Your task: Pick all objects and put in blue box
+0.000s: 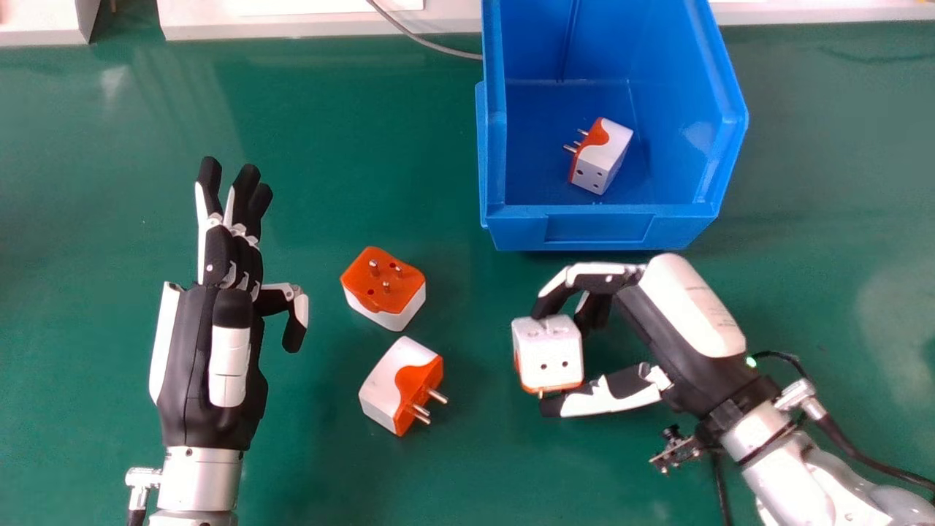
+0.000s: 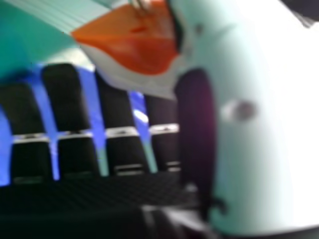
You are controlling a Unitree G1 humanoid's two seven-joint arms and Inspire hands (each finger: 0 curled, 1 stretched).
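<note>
My right hand [image 1: 683,307] has its fingers and thumb closed round a white and orange plug adapter [image 1: 548,351], just in front of the blue box [image 1: 606,228]. In the right hand view the adapter [image 2: 134,45] lies between the fingers and thumb of my right hand [image 2: 117,114]. One adapter [image 1: 600,157] rests on the box floor. Two others are on the green table: one [image 1: 383,281] with its orange pin side up, the other [image 1: 398,383] on its side, pins pointing right. Left of them is my left hand [image 1: 232,270], open and holding nothing.
The green table [image 1: 307,131] spreads across the view. A grey cable [image 1: 424,42] runs to the box's left side. White edges [image 1: 314,22] line the far side. A black cable [image 1: 840,438] hangs by the right forearm.
</note>
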